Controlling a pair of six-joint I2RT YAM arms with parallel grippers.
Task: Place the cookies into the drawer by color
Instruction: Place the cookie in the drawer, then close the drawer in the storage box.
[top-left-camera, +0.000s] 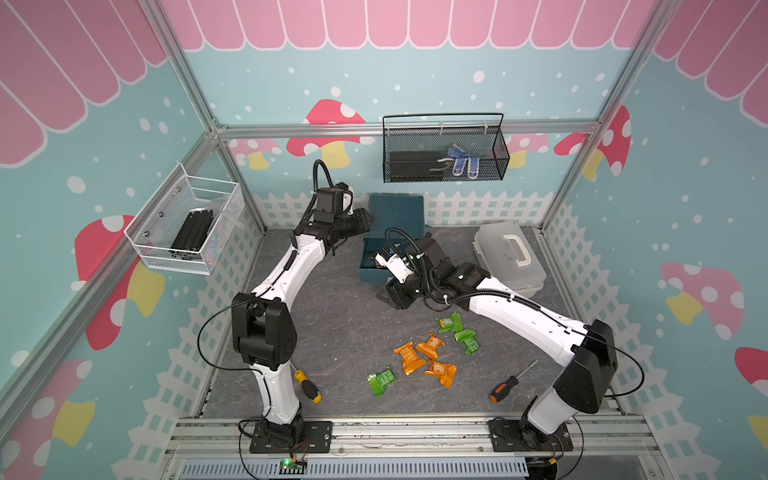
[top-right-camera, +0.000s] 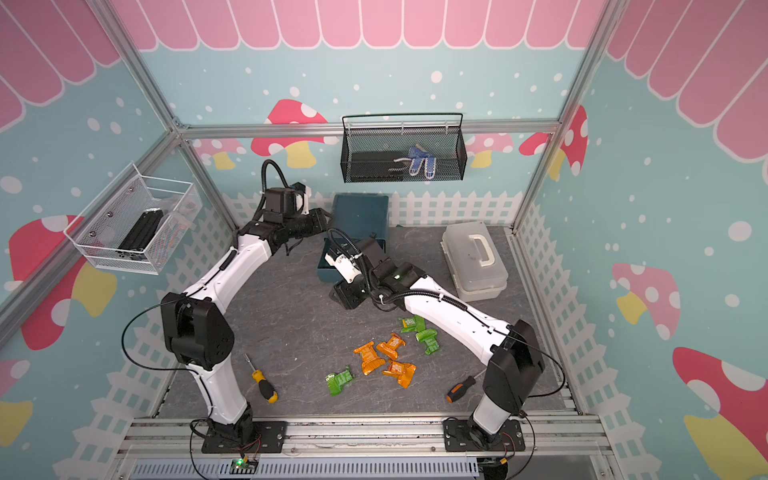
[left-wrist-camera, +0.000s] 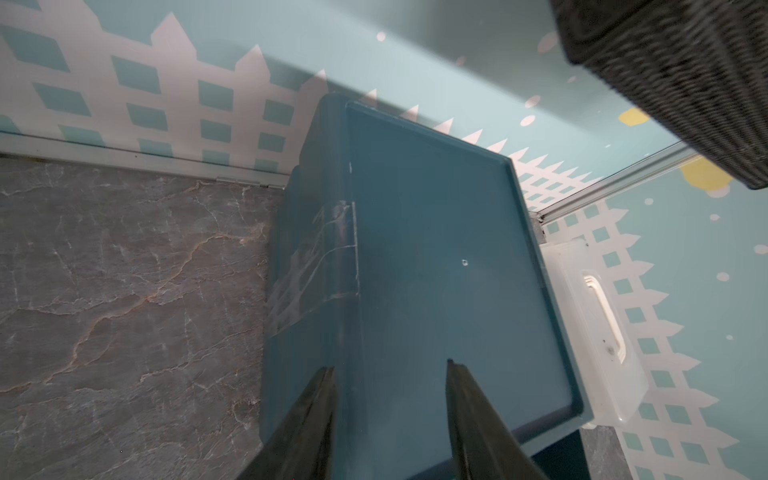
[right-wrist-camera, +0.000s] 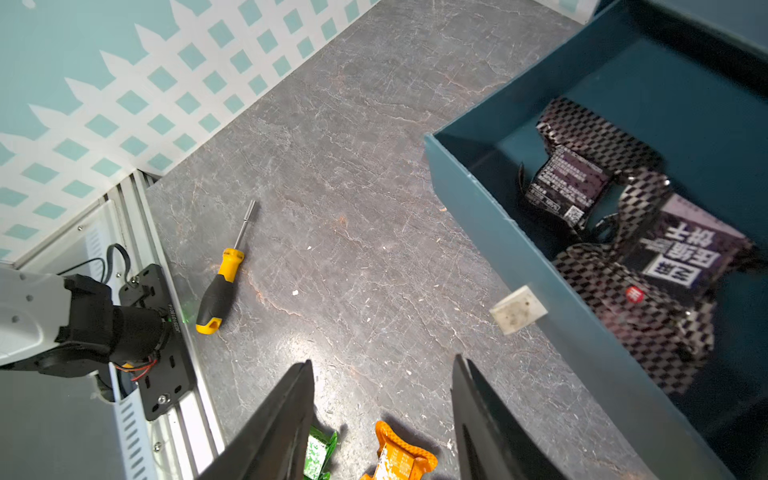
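The teal drawer cabinet (top-left-camera: 397, 210) stands at the back, and its open drawer (right-wrist-camera: 498, 232) is pulled out toward the front. Black-silver cookies (right-wrist-camera: 623, 232) lie inside the drawer, next to its pale tab handle (right-wrist-camera: 517, 309). On the table lie three orange cookies (top-left-camera: 431, 345) and three green cookies (top-left-camera: 467, 340), one green apart (top-left-camera: 381, 380). My left gripper (left-wrist-camera: 390, 370) hovers open over the cabinet's top (left-wrist-camera: 436, 270), holding nothing. My right gripper (right-wrist-camera: 382, 365) is open and empty above the table beside the drawer front, with an orange cookie (right-wrist-camera: 399, 457) and a green one (right-wrist-camera: 320, 451) below it.
A translucent white case (top-left-camera: 509, 259) stands right of the cabinet. A yellow-handled screwdriver (top-left-camera: 307, 386) lies by the left arm's base, an orange-handled one (top-left-camera: 505, 388) at front right. A black mesh basket (top-left-camera: 444, 153) and a white wire basket (top-left-camera: 187, 224) hang on the walls.
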